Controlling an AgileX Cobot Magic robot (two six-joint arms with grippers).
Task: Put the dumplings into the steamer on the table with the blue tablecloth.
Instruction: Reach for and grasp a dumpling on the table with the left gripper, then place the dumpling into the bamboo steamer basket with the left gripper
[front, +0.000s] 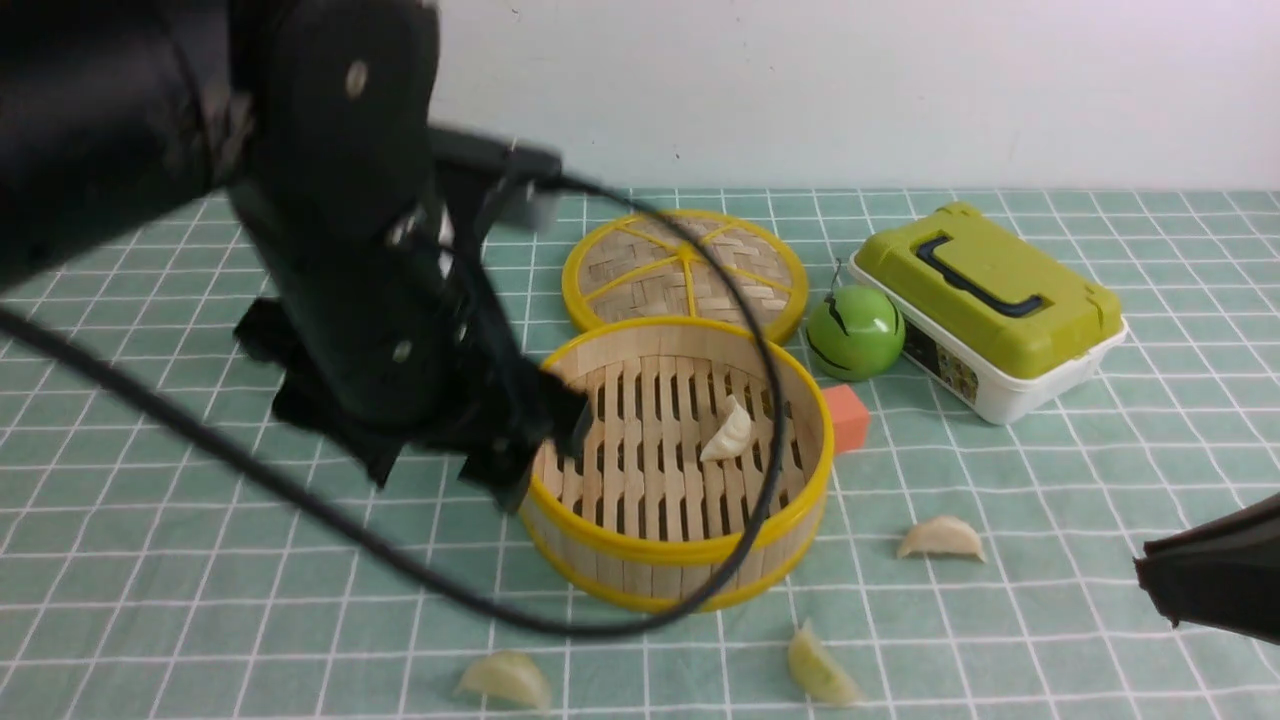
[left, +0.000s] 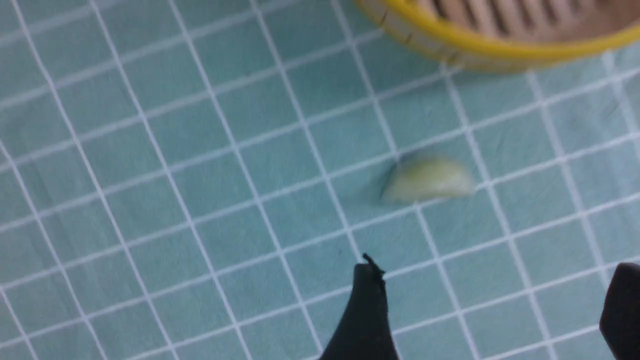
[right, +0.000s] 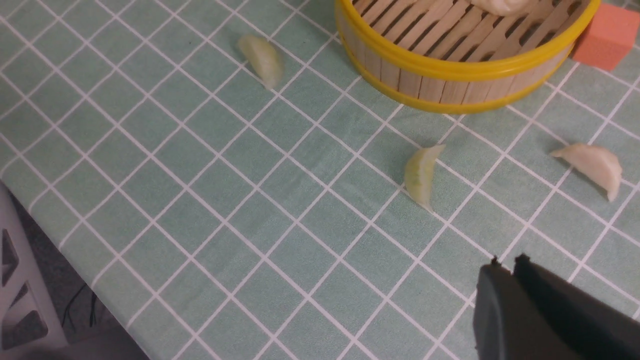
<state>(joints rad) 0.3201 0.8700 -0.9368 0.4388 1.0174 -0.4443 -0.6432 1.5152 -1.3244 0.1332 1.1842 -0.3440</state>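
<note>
**Q:** where's everything at?

**A:** One dumpling lies inside the steamer, three more dumplings on the counter just outside it. My left gripper is spread wide, empty; right gripper is pinched closed.

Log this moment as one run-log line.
steamer: one dumpling inside | cloth: three dumplings outside | left hand: open, empty | right hand: shut, empty

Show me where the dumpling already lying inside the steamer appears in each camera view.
Front view: the dumpling lies on the slats of the steamer, right of centre.
Left wrist view: not in it; only part of the steamer's rim and slats shows.
Right wrist view: a pale sliver on the slats, cut off by the picture's edge.
Shared landmark: the steamer's yellow rim.
</note>
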